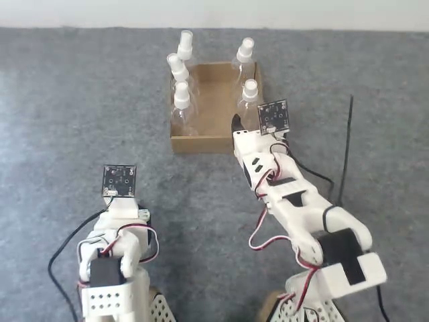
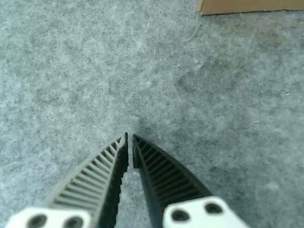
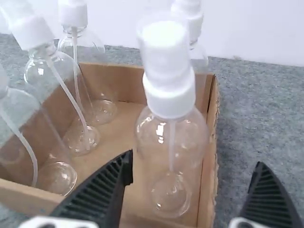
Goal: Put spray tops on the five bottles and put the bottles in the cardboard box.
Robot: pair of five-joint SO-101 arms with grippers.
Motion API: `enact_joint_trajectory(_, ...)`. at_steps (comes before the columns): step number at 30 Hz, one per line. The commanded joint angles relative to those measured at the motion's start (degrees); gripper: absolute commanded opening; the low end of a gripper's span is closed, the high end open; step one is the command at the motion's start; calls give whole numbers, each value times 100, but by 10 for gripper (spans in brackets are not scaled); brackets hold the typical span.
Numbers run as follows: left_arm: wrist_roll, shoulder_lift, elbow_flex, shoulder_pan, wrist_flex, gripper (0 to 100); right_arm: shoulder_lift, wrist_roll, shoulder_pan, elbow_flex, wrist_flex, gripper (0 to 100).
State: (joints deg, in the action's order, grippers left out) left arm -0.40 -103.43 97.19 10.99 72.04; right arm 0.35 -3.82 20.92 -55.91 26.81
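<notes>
Five clear round bottles [image 1: 182,111], white spray tops [image 3: 166,61] on, stand in the cardboard box [image 1: 214,90].
Right gripper [image 3: 193,161] gapes wide, nearest bottle [image 3: 171,137] just ahead; left gripper [image 2: 130,138] has ribbed black fingers [image 2: 99,175] together over grey felt [image 2: 213,95].

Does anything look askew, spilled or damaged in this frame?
Nothing stands out. Five bottles stand in the cardboard box, each with a spray top, and nothing is spilled. The right gripper is open just short of the near right bottle. The left gripper is shut over bare carpet.
</notes>
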Motion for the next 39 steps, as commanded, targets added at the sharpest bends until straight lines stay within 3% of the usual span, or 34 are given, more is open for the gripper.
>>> enact_joint_trajectory(1, -18, -88, -66, 18, 18, 13, -444, 26, 40, -9, -31, 330)
enact_joint_trajectory(10, -18, -88, -66, 18, 18, 13, -497, 44, -4, -149, -31, 330)
enact_joint_trajectory(15, -18, -88, -66, 18, 18, 13, -497, 607, 57, -308, -22, 330)
enact_joint_trajectory(30, -18, -88, -66, 18, 18, 13, -1244, 607, 84, -800, -31, 325)
enact_joint_trajectory(39, -18, -88, -66, 18, 18, 13, -1780, 607, 84, -1055, -31, 109)
